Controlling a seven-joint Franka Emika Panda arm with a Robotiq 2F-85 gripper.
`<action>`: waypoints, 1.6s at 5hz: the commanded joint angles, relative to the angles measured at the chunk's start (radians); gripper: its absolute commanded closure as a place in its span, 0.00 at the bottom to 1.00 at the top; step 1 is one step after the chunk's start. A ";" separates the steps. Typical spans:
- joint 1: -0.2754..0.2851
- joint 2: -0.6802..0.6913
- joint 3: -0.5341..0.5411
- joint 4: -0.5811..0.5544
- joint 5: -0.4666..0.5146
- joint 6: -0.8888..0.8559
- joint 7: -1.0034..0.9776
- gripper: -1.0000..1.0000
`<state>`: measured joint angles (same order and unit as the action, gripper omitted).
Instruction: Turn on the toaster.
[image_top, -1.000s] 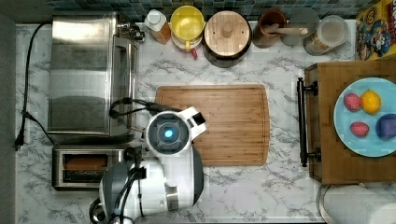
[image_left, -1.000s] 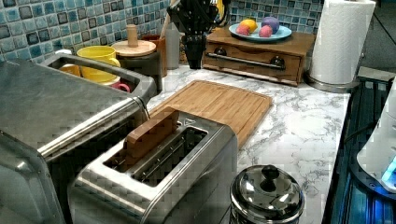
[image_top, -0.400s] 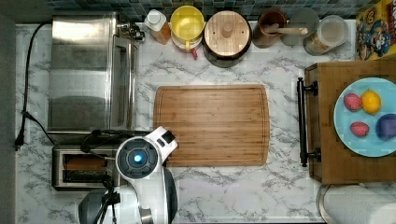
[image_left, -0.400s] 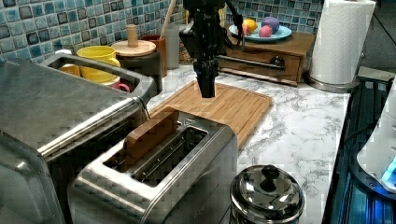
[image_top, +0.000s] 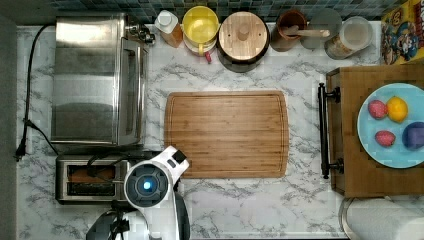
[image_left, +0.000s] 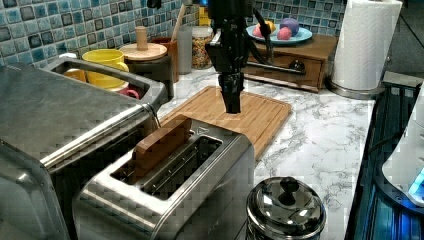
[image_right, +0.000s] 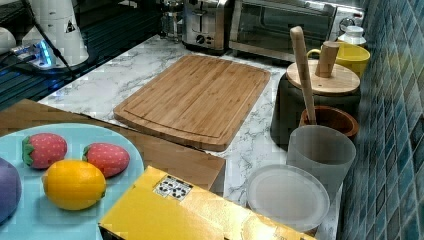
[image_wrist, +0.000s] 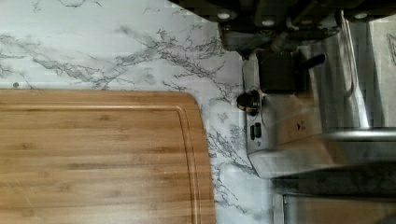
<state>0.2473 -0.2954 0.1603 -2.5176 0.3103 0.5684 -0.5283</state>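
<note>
The toaster (image_top: 90, 179) is a small brushed-steel box at the top view's lower left, in front of the big toaster oven. A brown slab (image_left: 162, 145) stands up out of one of its slots. My arm's wrist (image_top: 150, 185) covers the toaster's end that faces the cutting board. In the left view my gripper (image_left: 232, 102) hangs point-down just beyond that end of the toaster (image_left: 170, 185), fingers shut and holding nothing. In the wrist view the toaster's end face (image_wrist: 299, 135) with a small round knob (image_wrist: 248, 100) lies right under the fingers.
A bamboo cutting board (image_top: 227, 134) lies beside the toaster. The steel toaster oven (image_top: 97, 80) stands behind it. Jars, a yellow mug (image_top: 200, 25) and a canister line the back wall. A steel lidded pot (image_left: 285, 210) sits close to the toaster, and a paper towel roll (image_left: 365, 45) stands farther off.
The arm has swung from over the cutting board's corner to the toaster's end, down and left in the top view. In the left view the gripper has come lower and nearer the toaster.
</note>
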 joint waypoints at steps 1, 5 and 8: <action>0.084 -0.036 -0.005 -0.059 0.117 0.078 -0.053 1.00; 0.066 0.092 -0.016 0.030 0.075 0.153 0.056 1.00; 0.050 0.249 0.012 0.020 -0.001 0.153 0.100 1.00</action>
<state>0.2974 -0.0682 0.1471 -2.4844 0.3655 0.7119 -0.5034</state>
